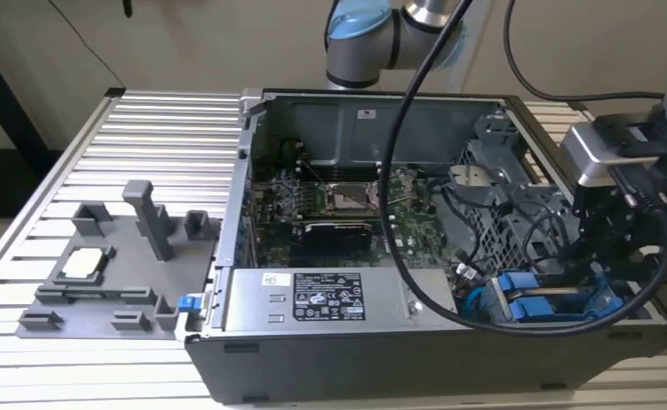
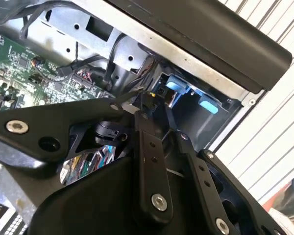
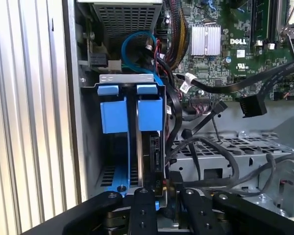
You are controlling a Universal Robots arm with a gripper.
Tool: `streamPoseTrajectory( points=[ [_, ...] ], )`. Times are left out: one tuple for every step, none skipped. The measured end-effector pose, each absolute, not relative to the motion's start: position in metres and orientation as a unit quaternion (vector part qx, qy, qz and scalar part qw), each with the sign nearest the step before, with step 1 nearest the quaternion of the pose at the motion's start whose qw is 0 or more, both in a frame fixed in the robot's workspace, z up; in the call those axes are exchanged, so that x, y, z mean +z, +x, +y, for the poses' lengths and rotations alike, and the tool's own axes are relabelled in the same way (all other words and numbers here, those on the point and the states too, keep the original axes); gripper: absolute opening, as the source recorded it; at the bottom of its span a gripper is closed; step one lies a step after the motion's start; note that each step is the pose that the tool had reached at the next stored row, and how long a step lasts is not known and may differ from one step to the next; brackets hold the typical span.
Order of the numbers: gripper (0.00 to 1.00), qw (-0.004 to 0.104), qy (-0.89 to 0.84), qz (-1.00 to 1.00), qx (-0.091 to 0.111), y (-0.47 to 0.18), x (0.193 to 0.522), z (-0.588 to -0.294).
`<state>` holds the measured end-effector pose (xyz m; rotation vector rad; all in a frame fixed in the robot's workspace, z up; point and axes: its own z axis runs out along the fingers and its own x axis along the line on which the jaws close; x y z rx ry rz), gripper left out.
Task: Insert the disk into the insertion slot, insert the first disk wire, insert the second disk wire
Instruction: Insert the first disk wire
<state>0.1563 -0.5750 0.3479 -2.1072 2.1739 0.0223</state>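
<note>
Two blue tabs (image 1: 519, 284) front the grey drive bay (image 1: 561, 307) at the exterior view's four o'clock; we cannot tell if the black gripper (image 2: 148, 105) clasps anything.

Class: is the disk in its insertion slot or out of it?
In, it appears: the disk stands on edge inside the insertion slot, next to its blue tabs. Whether fully seated: cannot tell.

A robotics lab: an opened computer case (image 1: 310, 376) lies on a slotted aluminium table (image 1: 162, 120) by a robot arm (image 1: 362, 43).
</note>
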Motion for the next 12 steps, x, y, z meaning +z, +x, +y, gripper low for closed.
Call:
streamPoseTrajectory(
  points=[
    [0.27,0.057,-0.695,0.717,0.007,0.156,0.352,-0.575],
    [0.27,0.057,-0.695,0.717,0.007,0.156,0.356,-0.575],
    [0.27,0.057,-0.695,0.717,0.007,0.156,0.360,-0.575],
    [0.27,0.057,-0.695,0.717,0.007,0.156,0.364,-0.575],
    [0.27,0.057,-0.695,0.717,0.007,0.156,0.369,-0.575],
    [0.27,0.057,-0.695,0.717,0.007,0.156,0.373,-0.575],
    [0.27,0.057,-0.695,0.717,0.007,0.156,0.378,-0.575],
    [0.27,0.057,-0.695,0.717,0.007,0.156,0.382,-0.575],
    [0.27,0.057,-0.695,0.717,0.007,0.156,0.387,-0.575],
    [0.27,0.057,-0.695,0.717,0.007,0.156,0.389,-0.575],
    [0.27,0.057,-0.695,0.717,0.007,0.156,0.389,-0.575],
    [0.27,0.057,-0.695,0.717,0.007,0.156,0.389,-0.575]
  ],
)
